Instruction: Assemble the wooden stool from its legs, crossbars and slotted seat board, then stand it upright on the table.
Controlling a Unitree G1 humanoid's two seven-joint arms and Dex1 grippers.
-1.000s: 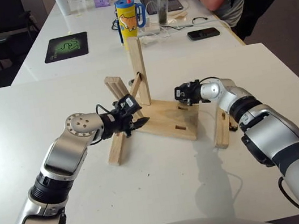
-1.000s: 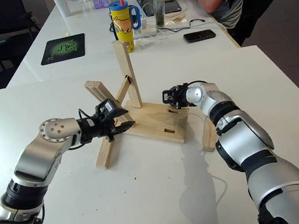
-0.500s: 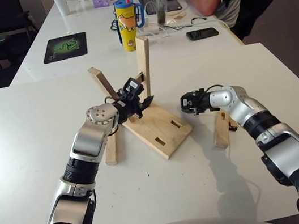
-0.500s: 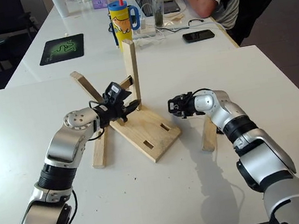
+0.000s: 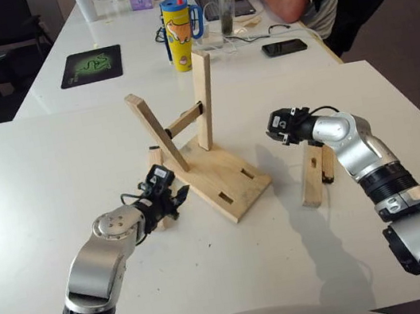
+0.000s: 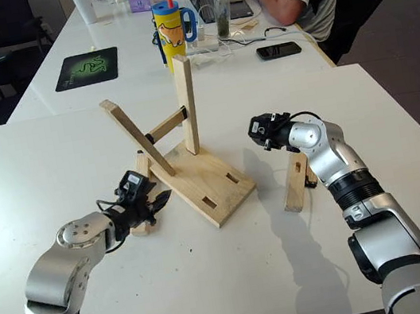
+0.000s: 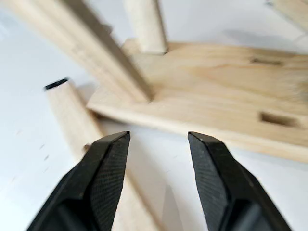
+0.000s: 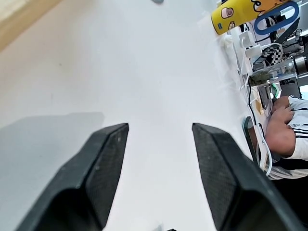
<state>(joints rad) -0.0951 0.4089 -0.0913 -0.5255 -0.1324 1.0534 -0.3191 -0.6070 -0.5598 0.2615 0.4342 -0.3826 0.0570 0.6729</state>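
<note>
The slotted seat board [image 5: 228,176] lies flat on the white table. Two legs rise from its far end, one upright [image 5: 203,100] and one tilted left [image 5: 155,131], joined by a crossbar [image 5: 185,121]. A loose leg [image 5: 153,166] lies on the table left of the board. My left gripper [image 5: 173,197] is open, low over the near end of that leg, and holds nothing; its fingers [image 7: 108,168] frame the leg [image 7: 72,115] and the board's edge [image 7: 216,96]. A second loose leg lies to the right. My right gripper [image 5: 275,128] hovers open just beyond it, with bare table between its fingers [image 8: 108,159].
A yellow mug [image 5: 180,23], a black phone [image 5: 285,47] and a dark mouse pad [image 5: 91,65] sit on the far table behind the stool parts. Bare table lies in front of the board toward me.
The seat board with its two legs was turned on the table. My left gripper let go of the frame and drew back to the loose leg. My right gripper moved right, away from the board.
</note>
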